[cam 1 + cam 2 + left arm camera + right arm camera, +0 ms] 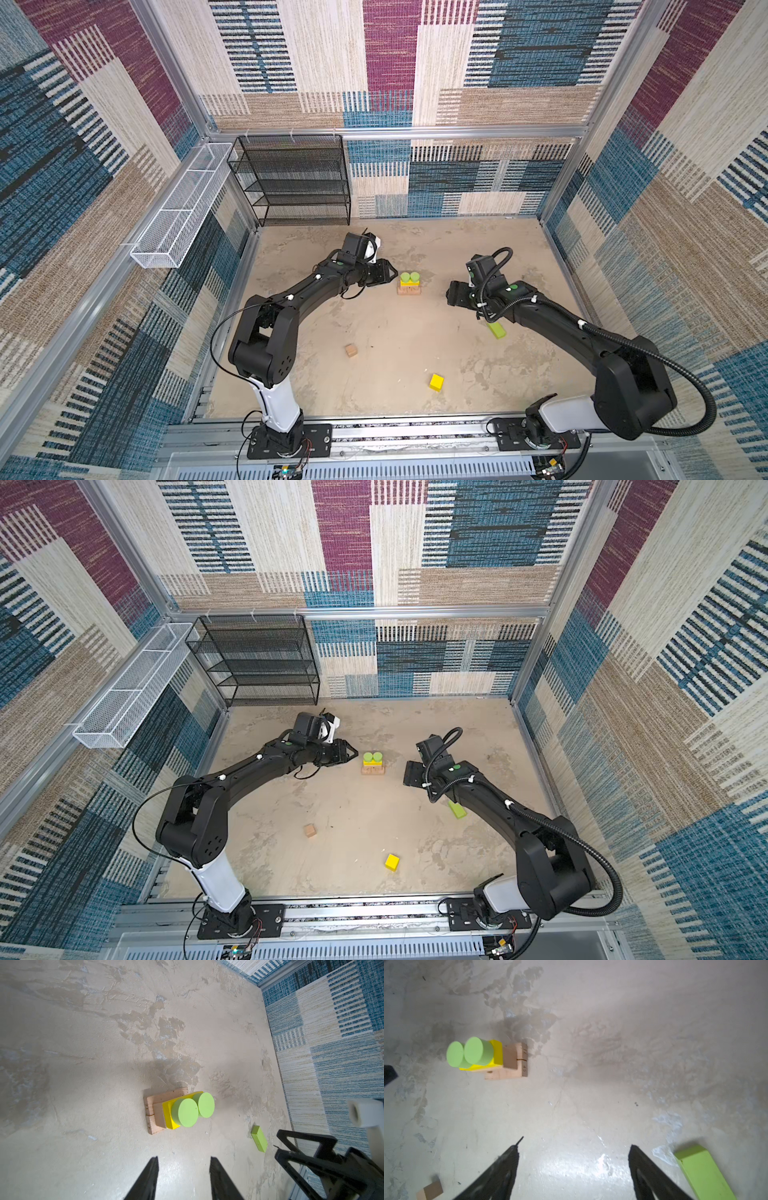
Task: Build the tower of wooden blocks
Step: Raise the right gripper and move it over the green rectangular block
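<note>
The wood block tower point(409, 286) stands mid-table in both top views. Tan bars point(154, 1110) lie at its base, a yellow bar point(168, 1114) rests on them, and two lime green discs point(185, 1112) sit side by side on top. My left gripper point(394, 276) hovers just left of the tower, open and empty. To the tower's right, my right gripper point(449, 293) is open wide and empty. A lime green bar point(704, 1172) lies beside the right gripper's finger. Nearer the front lie a tan cube point(351, 350) and a yellow cube point(436, 382).
A black mesh shelf point(297, 178) stands against the back wall at the left. A white wire basket point(178, 208) hangs on the left wall. Patterned walls close in the table on three sides, and an aluminium rail point(415, 432) runs along the front.
</note>
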